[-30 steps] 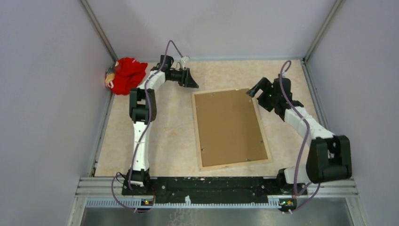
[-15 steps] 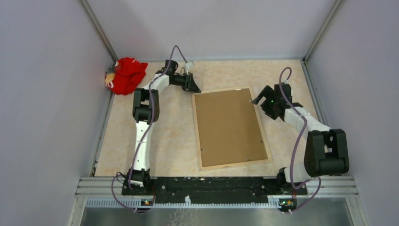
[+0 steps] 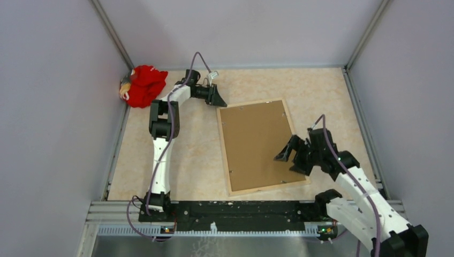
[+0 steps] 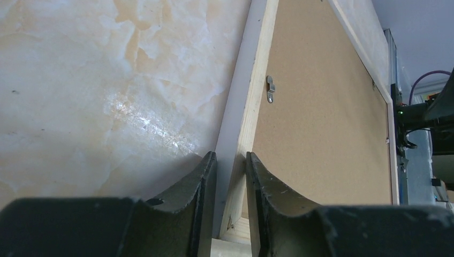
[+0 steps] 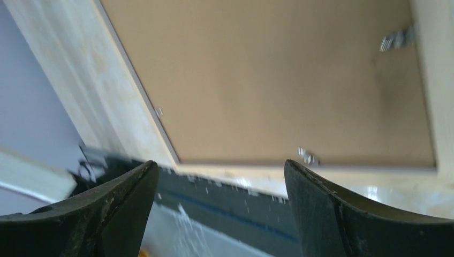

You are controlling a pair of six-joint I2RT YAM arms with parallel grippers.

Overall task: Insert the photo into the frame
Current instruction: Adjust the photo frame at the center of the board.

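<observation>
Gripping frame (image 3: pixel 267 187) at far-left corner with left end effector (image 4: pixel 231 160); long axis near-to-far; right end effector (image 5: pixel 219 163) spread wide above near-right edge.

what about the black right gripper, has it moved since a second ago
Yes. The right gripper has come from the far corner of the pale wooden frame toward the black base rail.

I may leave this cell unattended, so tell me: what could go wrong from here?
1. The left gripper pinches only the thin rail at one corner of the frame. Lifted from there, the frame may slip or twist.
2. The right gripper hangs open over the backing board, holding nothing, so the frame's near end has no support.
</observation>
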